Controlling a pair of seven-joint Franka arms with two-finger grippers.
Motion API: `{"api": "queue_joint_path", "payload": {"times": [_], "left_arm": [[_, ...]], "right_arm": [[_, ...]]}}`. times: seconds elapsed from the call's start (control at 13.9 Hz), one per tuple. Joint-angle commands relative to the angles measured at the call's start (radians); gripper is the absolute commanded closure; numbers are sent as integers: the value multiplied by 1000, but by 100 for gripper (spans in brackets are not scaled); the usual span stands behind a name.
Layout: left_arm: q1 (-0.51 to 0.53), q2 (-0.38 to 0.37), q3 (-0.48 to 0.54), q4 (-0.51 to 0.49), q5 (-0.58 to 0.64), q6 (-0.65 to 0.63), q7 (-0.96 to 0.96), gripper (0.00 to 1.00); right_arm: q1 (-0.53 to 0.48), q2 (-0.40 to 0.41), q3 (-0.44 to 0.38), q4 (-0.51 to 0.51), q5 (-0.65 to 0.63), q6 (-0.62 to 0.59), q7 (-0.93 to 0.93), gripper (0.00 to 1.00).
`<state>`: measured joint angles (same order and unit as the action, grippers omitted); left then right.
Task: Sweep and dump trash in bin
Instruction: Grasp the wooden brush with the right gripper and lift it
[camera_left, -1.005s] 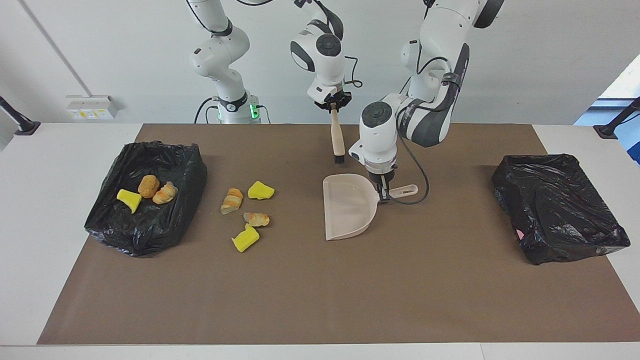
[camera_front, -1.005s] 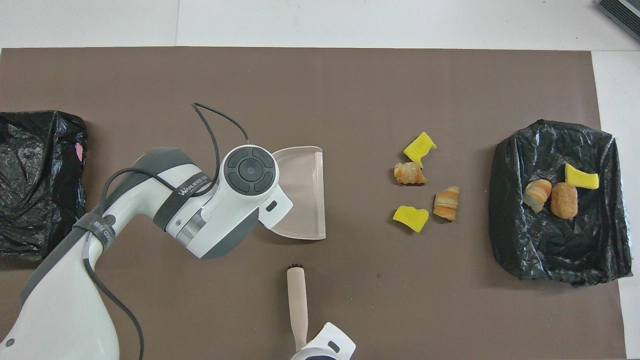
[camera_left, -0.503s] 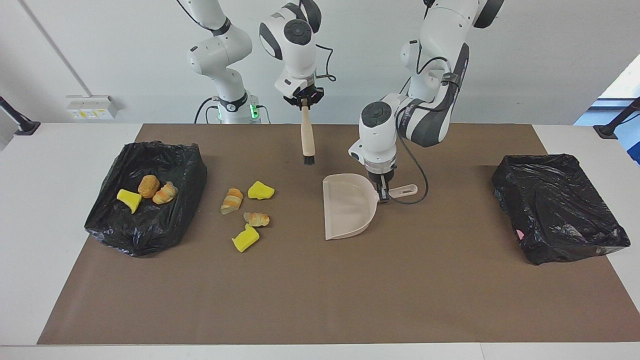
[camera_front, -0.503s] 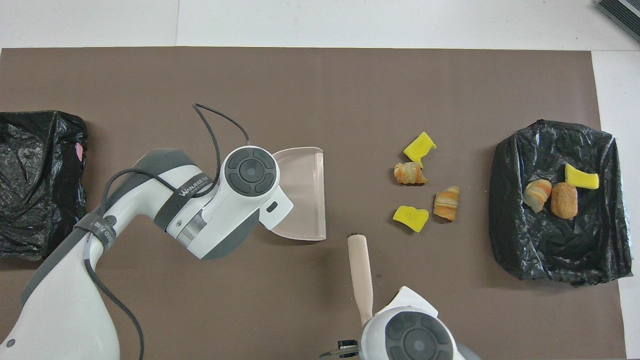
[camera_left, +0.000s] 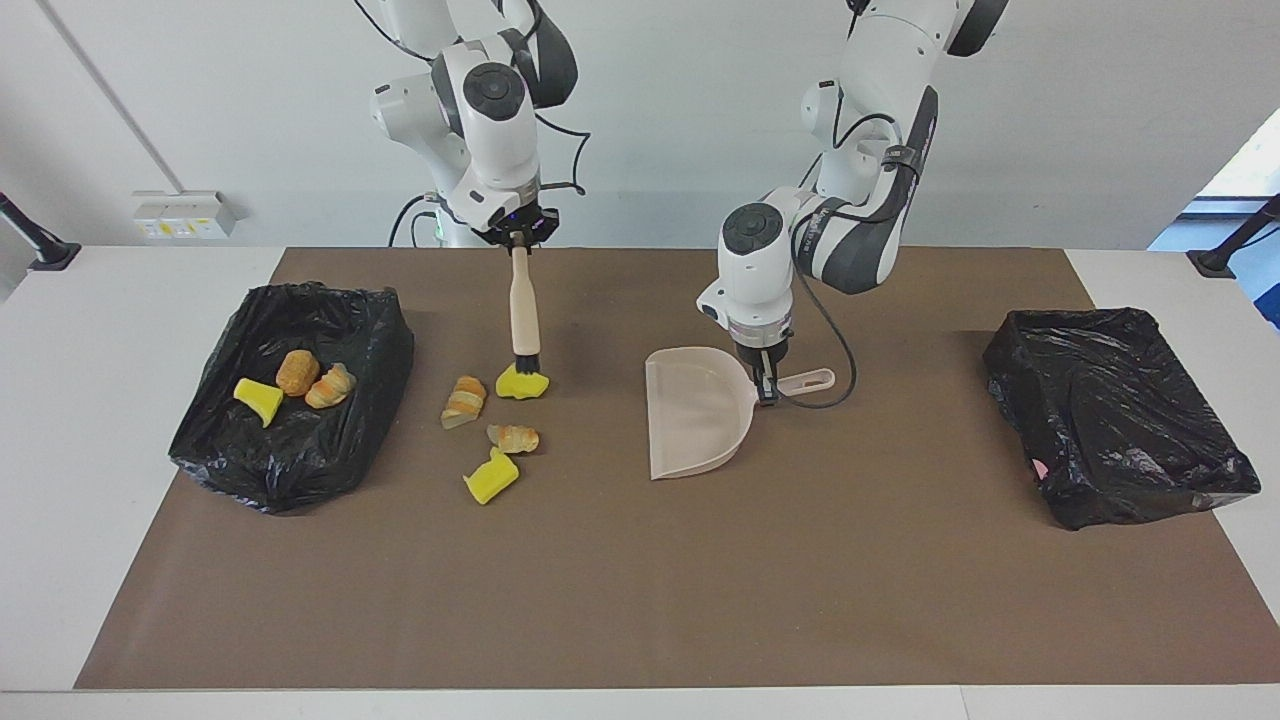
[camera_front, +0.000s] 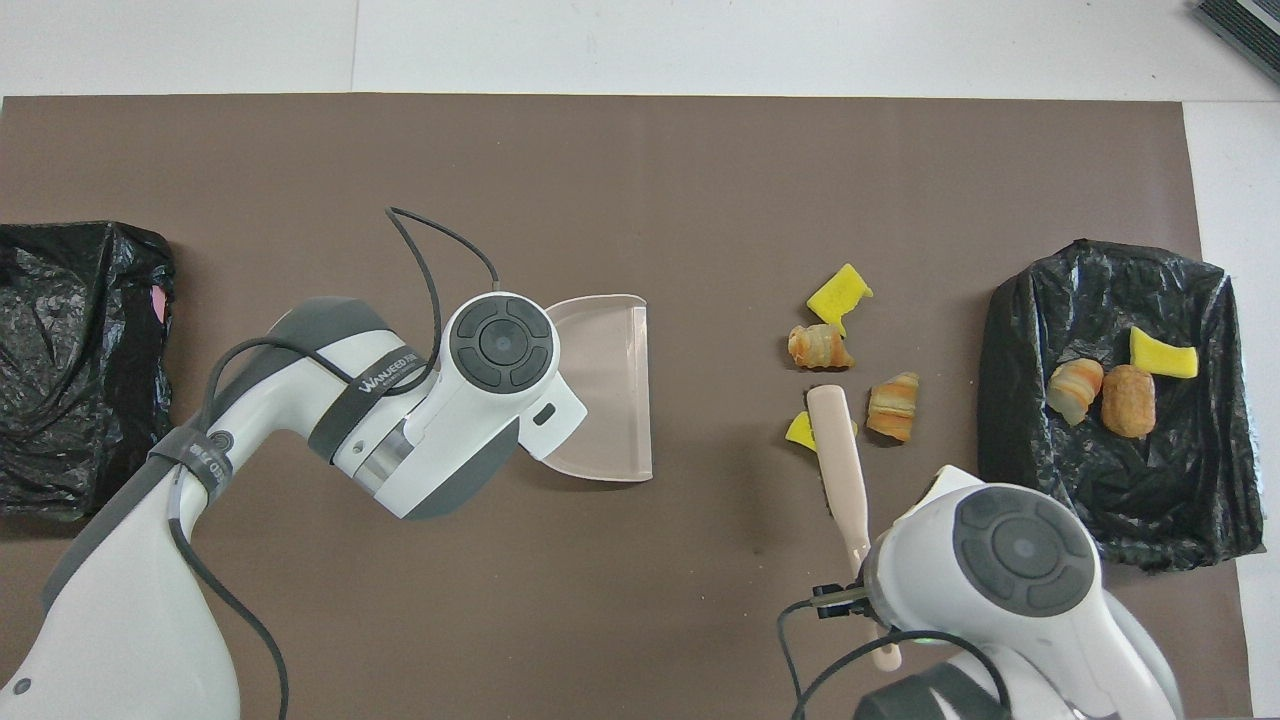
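Note:
Several pieces of trash lie loose on the brown mat: a yellow chunk (camera_left: 522, 384) (camera_front: 797, 428), a striped bread piece (camera_left: 464, 400) (camera_front: 893, 405), a smaller bread piece (camera_left: 513, 437) (camera_front: 820, 346) and a second yellow chunk (camera_left: 490, 478) (camera_front: 838, 293). My right gripper (camera_left: 518, 240) is shut on a wooden brush (camera_left: 523, 310) (camera_front: 840, 465). The brush is held roughly level with its bristles in the air above the first yellow chunk. The beige dustpan (camera_left: 695, 410) (camera_front: 605, 400) lies flat on the mat. My left gripper (camera_left: 766, 385) is shut on its handle (camera_left: 808, 381).
A black-bagged bin (camera_left: 300, 470) (camera_front: 1120, 500) at the right arm's end of the table holds three pieces of trash. A second black-bagged bin (camera_left: 1110, 400) (camera_front: 70, 400) stands at the left arm's end. White table borders the mat.
My right arm has carried the brush toward its own end of the table and raised it. The left arm and dustpan have not moved.

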<state>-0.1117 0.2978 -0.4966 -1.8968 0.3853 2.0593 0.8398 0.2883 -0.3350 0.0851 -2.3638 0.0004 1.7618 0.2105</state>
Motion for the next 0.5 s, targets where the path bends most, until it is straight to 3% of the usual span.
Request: {"api": "queue_joint_path", "payload": {"times": [0.0,0.43], "left_arm": [[1,-32,-2,-47,10,18,7,100],[1,-32,-2,-47,10,19,5,100]], "right_arm": [[-107,20,16,3,-97,27,-135,100],[-245,140,16,5,-315,154,-207,100]]}}
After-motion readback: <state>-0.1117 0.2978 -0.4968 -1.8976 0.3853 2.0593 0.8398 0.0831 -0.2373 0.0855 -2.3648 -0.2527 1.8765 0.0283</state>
